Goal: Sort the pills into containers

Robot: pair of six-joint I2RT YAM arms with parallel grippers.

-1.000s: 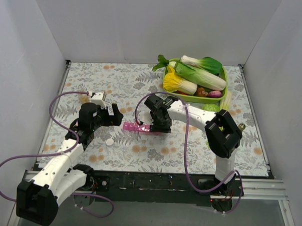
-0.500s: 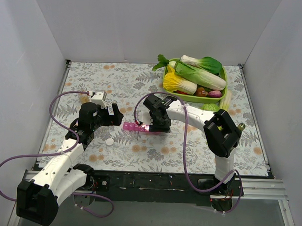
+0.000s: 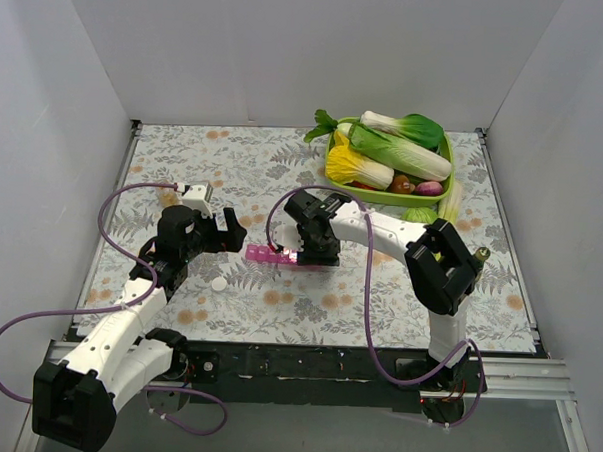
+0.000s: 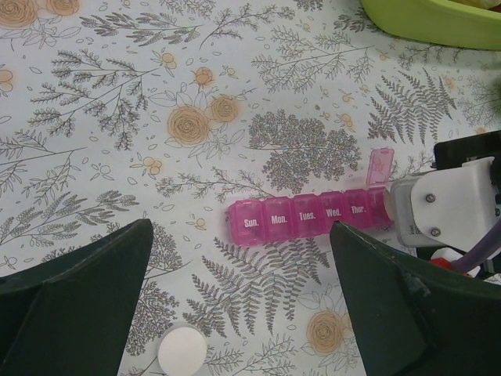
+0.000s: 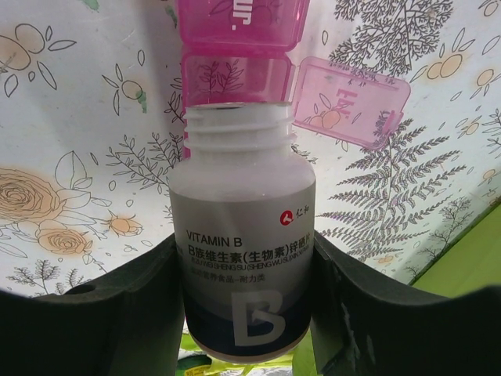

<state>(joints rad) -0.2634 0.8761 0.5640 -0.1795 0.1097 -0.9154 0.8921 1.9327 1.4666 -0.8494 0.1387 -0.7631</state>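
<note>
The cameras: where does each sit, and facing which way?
Top external: above and behind, looking down on the table; both arms show.
Left wrist: on the left arm, facing the pill organizer; its open fingers show.
Right wrist: on the right arm, looking along its gripped vitamin bottle.
Both wrist views share the organizer's open lid.

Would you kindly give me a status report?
Right gripper shut on vitamin bottle, mouth at open compartment of pill organizer. Left gripper open. White cap lies clear.

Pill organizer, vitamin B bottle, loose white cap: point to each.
pill organizer (image 4: pixel 308 218): left wrist view, on the Tues. lid.
vitamin B bottle (image 5: pixel 243 270): right wrist view, on the label.
white cap (image 4: pixel 182 353): left wrist view, centre of its top face.
</note>
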